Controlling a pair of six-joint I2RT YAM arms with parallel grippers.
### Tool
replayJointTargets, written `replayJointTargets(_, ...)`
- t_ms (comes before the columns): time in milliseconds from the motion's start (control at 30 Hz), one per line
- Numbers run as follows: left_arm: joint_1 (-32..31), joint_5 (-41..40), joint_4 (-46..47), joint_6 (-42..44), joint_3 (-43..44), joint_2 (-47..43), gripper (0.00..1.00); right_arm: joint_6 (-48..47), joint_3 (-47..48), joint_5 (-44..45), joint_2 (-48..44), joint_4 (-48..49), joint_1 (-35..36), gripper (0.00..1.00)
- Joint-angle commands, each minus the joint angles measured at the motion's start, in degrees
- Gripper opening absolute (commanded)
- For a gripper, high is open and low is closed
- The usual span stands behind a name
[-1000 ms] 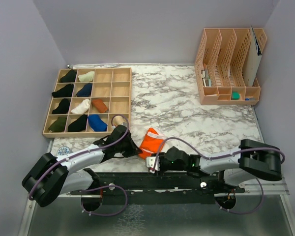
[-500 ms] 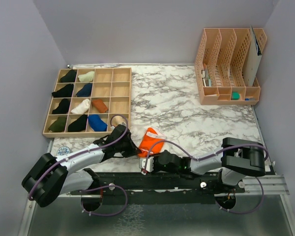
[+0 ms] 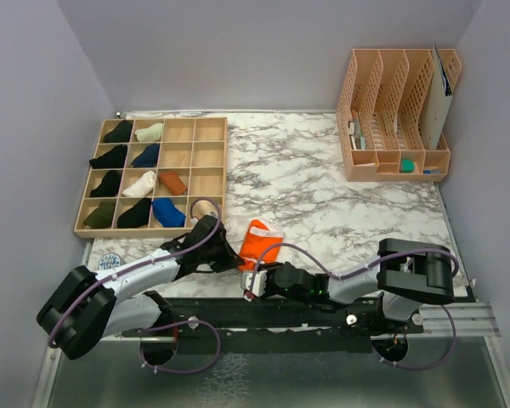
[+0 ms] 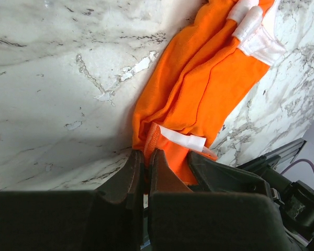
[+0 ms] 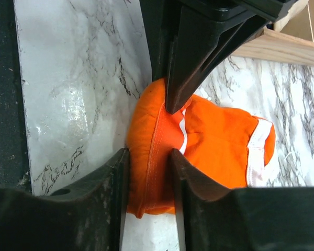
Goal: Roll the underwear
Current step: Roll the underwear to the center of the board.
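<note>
While the orange underwear lies bunched on the marble table close to its near edge, just right of the wooden organizer, the left gripper is pinched tight on a thin cloth edge. The right gripper straddles a folded hem beside it, fingers pressed on the cloth and still closing on it. Bare marble stretches beyond and rightward to the file rack.

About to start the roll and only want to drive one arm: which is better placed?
Probably right. The right gripper spans the right end of the near fold of the orange briefs, fabric filling its jaws; the left gripper only pinches a thin edge of hem.
</note>
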Motion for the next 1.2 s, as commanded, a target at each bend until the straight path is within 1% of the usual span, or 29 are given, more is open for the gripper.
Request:
replayJointTargets(0,0.0,0.1,-2.2,-0.3,0.9,0.1,0.0,0.2,-1.6,1.6,2.7,-4.2,0.1,0.36)
replayJointTargets(133,0.0,0.2,-2.4,-0.3,1.0,-0.3,0.0,2.1,-1.8,3.3,3.3,-4.7,0.1,0.17)
replayJointTargets(233,0.1,-0.3,-2.9,-0.4,0.5,-1.6,0.0,5.1,-2.3,3.3,3.3,-3.9,0.1,0.1)
replayJointTargets(333,0.2,-0.4,-3.1,-0.6,-0.5,-3.0,0.0,9.2,-1.6,-2.2,2.2,-5.6,-0.4,0.04)
replayJointTargets(367,0.3,-0.5,-3.3,-0.5,-0.7,-3.4,0.03,11.1,-1.2,-5.2,1.7,-6.2,-1.0,0.02)
replayJointTargets(400,0.4,-0.7,-3.5,-0.5,-0.9,-3.8,0.09,12.5,-1.2,-9.1,1.1,-6.4,-1.8,0.01)
replayJointTargets(433,0.5,-0.9,-3.6,-0.4,-1.2,-4.2,0.15,14.0,-1.4,-12.8,0.6,-6.0,-2.5,0.01)
replayJointTargets(500,0.9,-1.6,-4.7,0.0,-1.2,-5.4,0.24,17.4,-1.7,-20.6,-0.6,-4.8,-4.4,0.01)
replayJointTargets(567,1.3,-2.7,-6.4,0.8,-1.0,-7.0,0.34,21.2,-1.9,-26.0,-0.7,-3.9,-6.7,0.01)
replayJointTargets(733,2.5,-4.0,-8.9,1.8,-1.3,-10.9,0.5,31.2,-2.6,-42.0,2.4,2.1,-14.5,0.01)
replayJointTargets(767,2.6,-4.1,-9.2,1.8,-1.5,-11.5,0.52,34.6,-2.7,-44.5,3.3,4.1,-16.2,0.01)
replayJointTargets(867,2.6,-4.2,-8.7,2.3,-2.2,-13.4,0.54,40.6,-3.2,-50.7,6.1,10.1,-19.3,0.0)
replayJointTargets(967,2.7,-3.8,-7.2,3.5,-3.1,-15.5,0.61,45.4,-2.5,-55.7,9.4,13.5,-21.7,0.0)
replayJointTargets(1067,2.6,-3.0,-5.3,4.6,-4.4,-18.2,0.66,50.2,-1.8,-59.2,12.6,15.9,-24.0,0.01)
replayJointTargets(1167,2.7,-2.7,-4.4,5.0,-6.1,-20.5,0.68,55.8,-3.4,-60.0,15.1,21.6,-26.6,0.01)
